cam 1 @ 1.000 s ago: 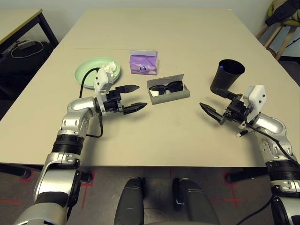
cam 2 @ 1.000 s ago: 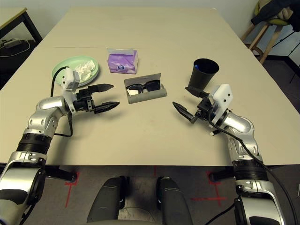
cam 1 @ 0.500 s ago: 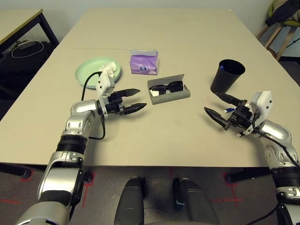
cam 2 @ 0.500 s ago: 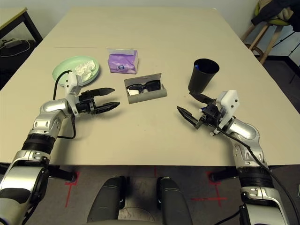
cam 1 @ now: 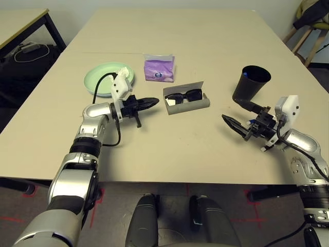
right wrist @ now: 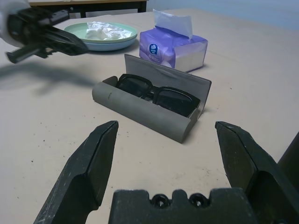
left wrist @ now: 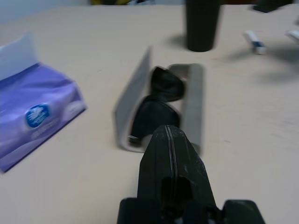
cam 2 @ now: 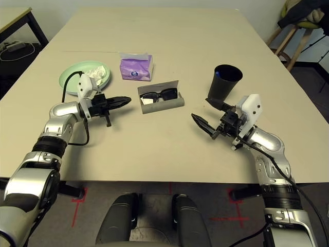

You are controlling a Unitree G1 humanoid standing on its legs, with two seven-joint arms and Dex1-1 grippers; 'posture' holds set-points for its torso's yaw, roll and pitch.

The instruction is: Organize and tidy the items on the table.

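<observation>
Grey and still lying open, the glasses case (cam 1: 186,100) holds the black sunglasses (cam 1: 183,95) near the middle of the tabletop (cam 1: 175,36); closing its lid looks like the step in hand. The left tool (cam 1: 146,103), clenched with nothing between its fingers, points at the case's end from just beside it. The right tool (cam 1: 238,123) hovers released over markers on the tabletop, well apart from the case. Next, I judge, the left tool must nudge the raised lid down while the right steadies the case.

Count: one case, one pair of sunglasses, one purple tissue pack (cam 1: 159,69), one black cup (cam 1: 248,83), two markers, one pale green plate (cam 1: 105,78) carrying one crumpled tissue (cam 2: 96,73).
</observation>
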